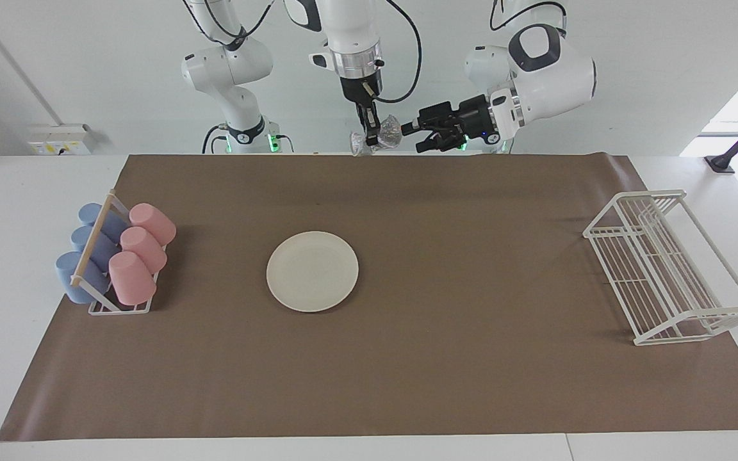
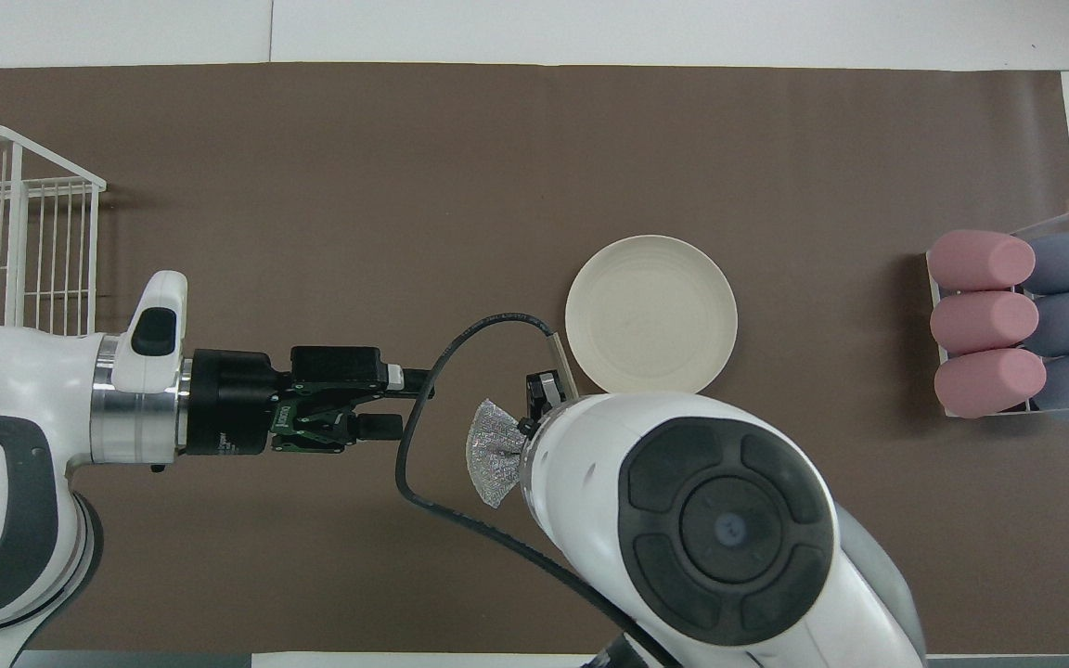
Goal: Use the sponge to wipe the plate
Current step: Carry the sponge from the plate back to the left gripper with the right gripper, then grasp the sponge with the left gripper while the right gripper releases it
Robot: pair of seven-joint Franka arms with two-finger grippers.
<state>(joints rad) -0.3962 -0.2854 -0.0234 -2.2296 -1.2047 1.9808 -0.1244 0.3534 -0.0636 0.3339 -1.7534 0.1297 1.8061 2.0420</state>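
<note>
Right end effector [image 1: 372, 138] is held high over the robots' edge of the brown mat [image 1: 471, 358], fingertips shut on the sponge [image 1: 387, 134]. In the overhead view the sponge falls at about 8 o'clock of the plate [image 2: 650, 314]. Left end effector [image 2: 409, 404] is aimed sideways at the sponge from 9 o'clock in the overhead view. Its fingers are spread wide and nothing is held. It is just beside the sponge; contact cannot be confirmed.

Step judged: a handover or a re-grip of the sponge in the air. For a good result:
- the open fingers are to be centred on the free lobe of the sponge, clear of the right fingertips
- a deep pinch is advised, since the mesh looks crushable and springy
- the right grip is best released only after the left is closed
- the black cable loop [image 2: 423, 436] between the two is to be kept out of the closing fingers

Sponge: silvery, glittery, wrinkled mesh, fanned out on either side of the pinch, much smaller than the plate.

Plate: lies flat on the mat mid-surface, round, cream-white, shallow rim, nothing on it, well apart from both end effectors.
</note>
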